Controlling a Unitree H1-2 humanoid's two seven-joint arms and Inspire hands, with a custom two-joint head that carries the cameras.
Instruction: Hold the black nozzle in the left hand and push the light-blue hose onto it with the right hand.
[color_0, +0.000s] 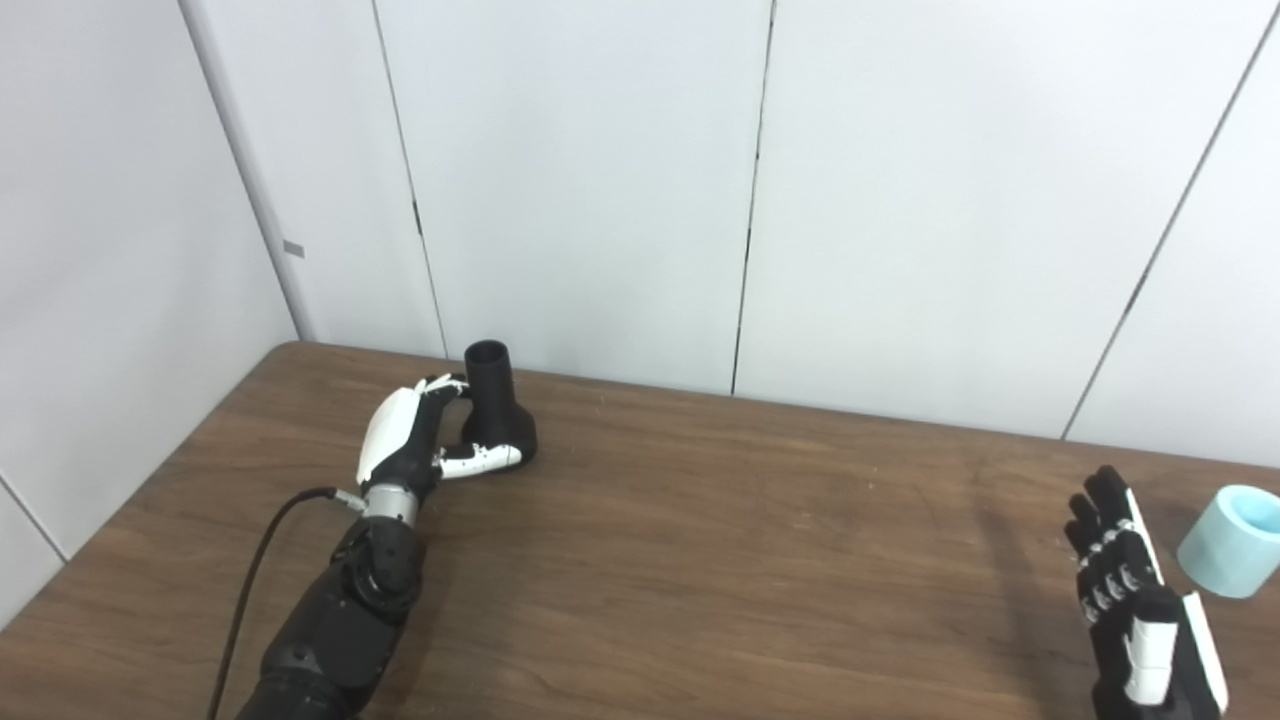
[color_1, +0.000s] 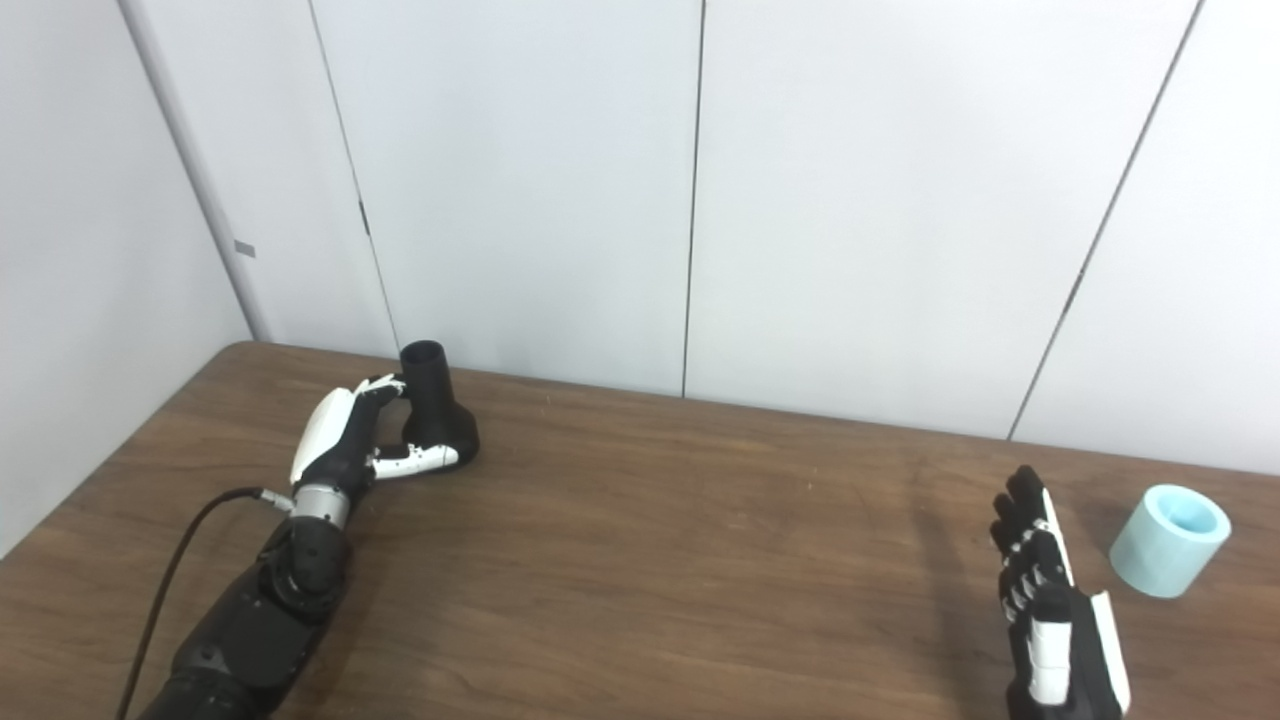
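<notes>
The black nozzle (color_0: 496, 410) stands upright on its wide base at the back left of the brown table (color_0: 720, 540). My left hand (color_0: 415, 435) is right beside it on its left. The fingers curl toward the narrow neck and the thumb reaches along the front of the base. The nozzle still rests on the table and the hand is not closed around it. The light-blue hose (color_1: 1170, 540), a short tube piece with its opening up, stands at the right edge. My right hand (color_1: 1045, 600) is open with straight fingers, a little left of the hose and apart from it.
A black cable (color_0: 255, 575) runs from the left wrist down along the forearm. White wall panels (color_0: 600, 180) rise directly behind the table's far edge, close to the nozzle. The table's left edge slants near the left arm.
</notes>
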